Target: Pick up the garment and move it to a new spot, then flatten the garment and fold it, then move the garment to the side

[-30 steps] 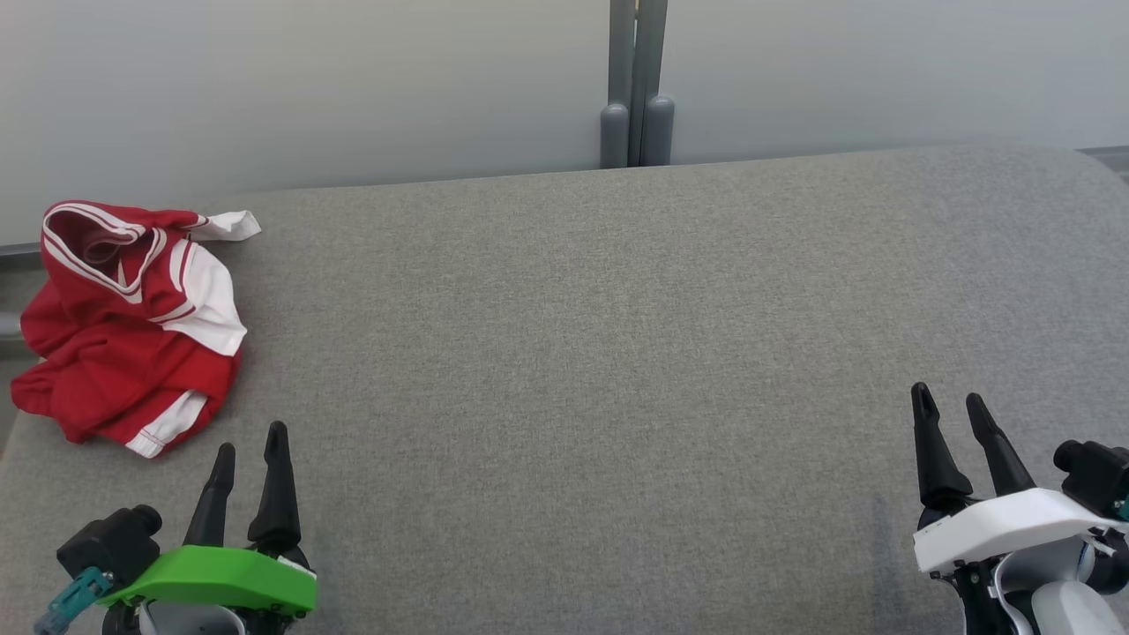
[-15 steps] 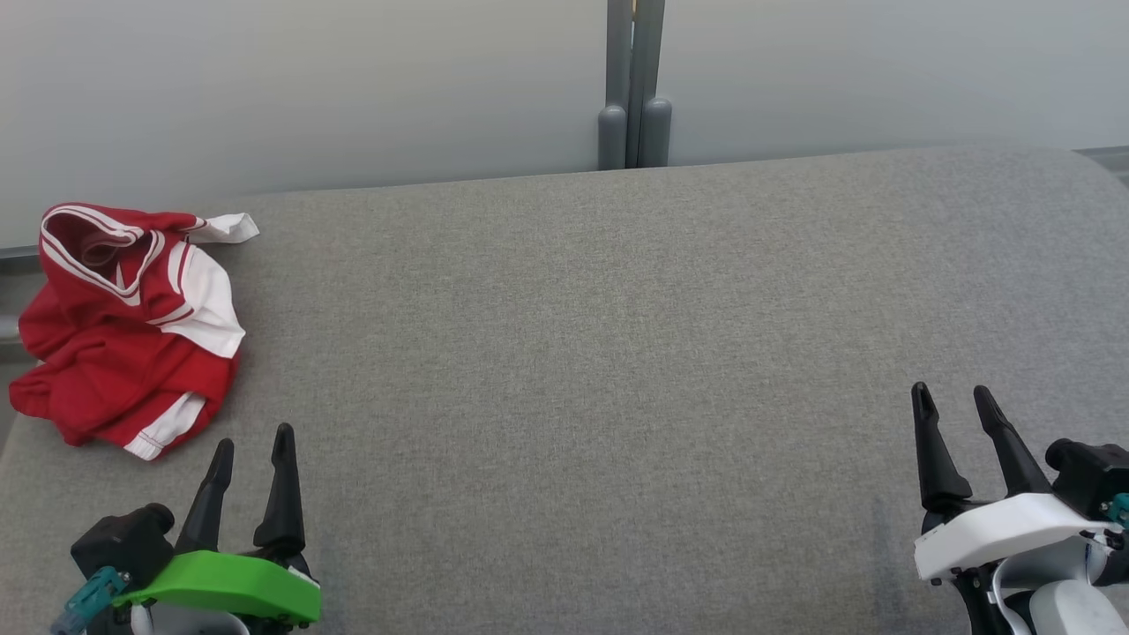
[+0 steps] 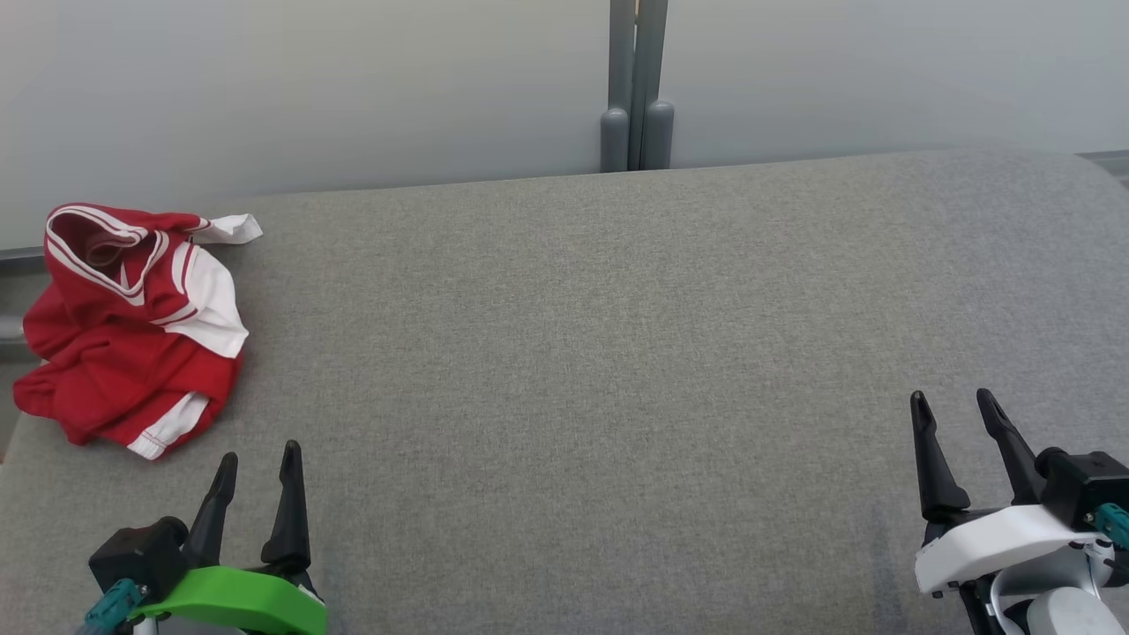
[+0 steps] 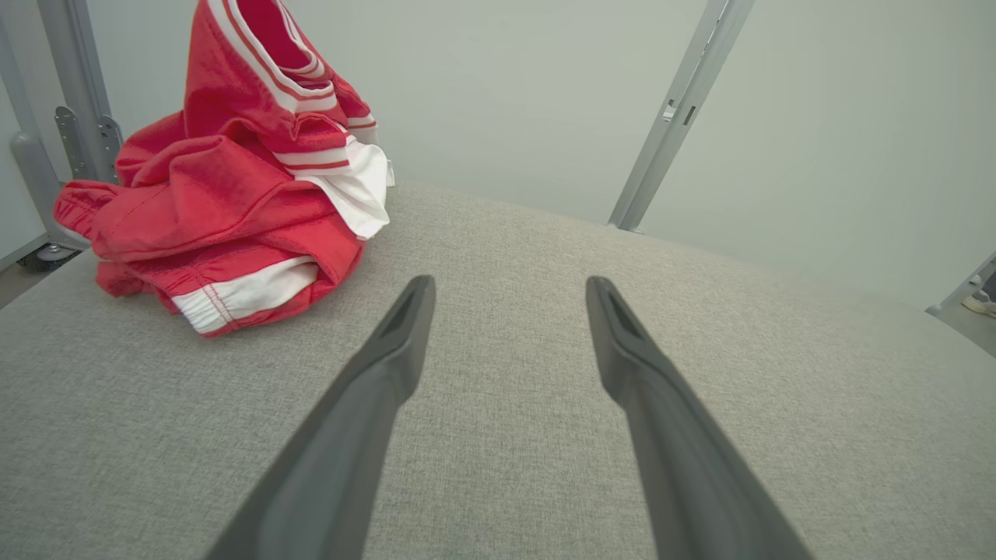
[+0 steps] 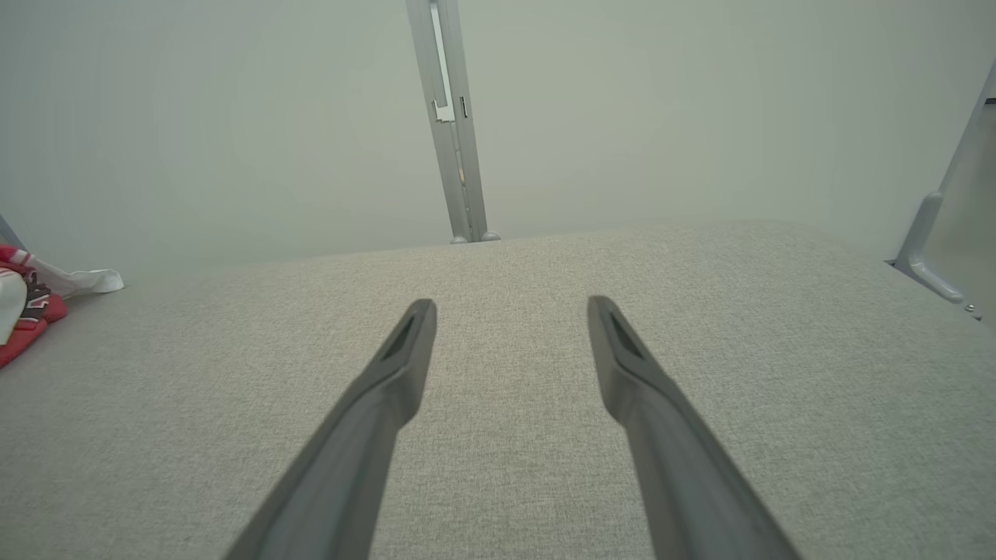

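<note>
garment lying bunched on counter, upper left of frame | likely handling soft, light, floppy; best pinching a raised fold | left gripper, right gripper hovering, jaws spread wide, holding nothing

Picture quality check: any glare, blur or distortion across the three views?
Head view: soft even light, no glare, garment sharp, table edge bows. Left wrist view: wide-angle tilt of the post. Right wrist view: wall hazy, low contrast.

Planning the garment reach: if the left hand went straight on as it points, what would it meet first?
Probably the grey padded surface, if anything; the left hand aims right of the red garment, missing it. Depth is unclear.
</note>
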### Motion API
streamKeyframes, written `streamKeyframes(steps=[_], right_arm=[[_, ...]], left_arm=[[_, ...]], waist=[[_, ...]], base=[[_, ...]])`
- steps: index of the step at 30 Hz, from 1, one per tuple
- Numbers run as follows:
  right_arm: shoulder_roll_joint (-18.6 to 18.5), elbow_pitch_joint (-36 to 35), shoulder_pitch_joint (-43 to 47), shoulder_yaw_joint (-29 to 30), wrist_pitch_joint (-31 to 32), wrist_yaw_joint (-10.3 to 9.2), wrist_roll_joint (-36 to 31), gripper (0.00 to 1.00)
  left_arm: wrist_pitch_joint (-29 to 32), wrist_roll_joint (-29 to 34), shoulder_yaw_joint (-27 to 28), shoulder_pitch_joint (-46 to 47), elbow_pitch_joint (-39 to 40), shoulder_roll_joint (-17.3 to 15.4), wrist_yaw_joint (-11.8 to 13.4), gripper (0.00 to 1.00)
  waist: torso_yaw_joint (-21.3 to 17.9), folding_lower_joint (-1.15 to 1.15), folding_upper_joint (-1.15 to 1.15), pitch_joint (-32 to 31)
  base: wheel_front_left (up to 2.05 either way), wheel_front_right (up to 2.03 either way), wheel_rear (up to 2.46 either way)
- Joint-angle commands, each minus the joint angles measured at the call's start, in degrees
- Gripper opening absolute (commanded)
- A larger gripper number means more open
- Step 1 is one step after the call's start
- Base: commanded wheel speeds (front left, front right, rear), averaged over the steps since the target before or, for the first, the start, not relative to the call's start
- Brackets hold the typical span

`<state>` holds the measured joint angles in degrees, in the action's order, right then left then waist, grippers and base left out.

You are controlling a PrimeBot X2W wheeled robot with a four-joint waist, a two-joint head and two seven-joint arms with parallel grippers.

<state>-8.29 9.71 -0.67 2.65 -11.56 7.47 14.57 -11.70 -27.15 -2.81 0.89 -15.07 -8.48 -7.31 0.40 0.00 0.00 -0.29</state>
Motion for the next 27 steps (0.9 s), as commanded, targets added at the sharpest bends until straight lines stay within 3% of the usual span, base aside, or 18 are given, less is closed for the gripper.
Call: streamKeyframes(steps=[1,27], right_arm=[[-0.6,-0.44,0.22,-0.14,-0.7,0.03,-1.38,1.0],[-1.48,0.1,1.65,-0.22,-3.5,0.02,-10.46,1.0]], left_arm=[[-0.6,1.25,-0.12,-0.15,-0.16,-0.66,-0.21,1.0],[-3.36,7.16,-2.26,0.32,-4.34,-2.74,-0.24,1.0]], waist=[[0.03,0.0,0.0,0.02],[0.02,0.0,0.0,0.22]], base=[[0.0,0.0,0.0],[0.0,0.0,0.0]])
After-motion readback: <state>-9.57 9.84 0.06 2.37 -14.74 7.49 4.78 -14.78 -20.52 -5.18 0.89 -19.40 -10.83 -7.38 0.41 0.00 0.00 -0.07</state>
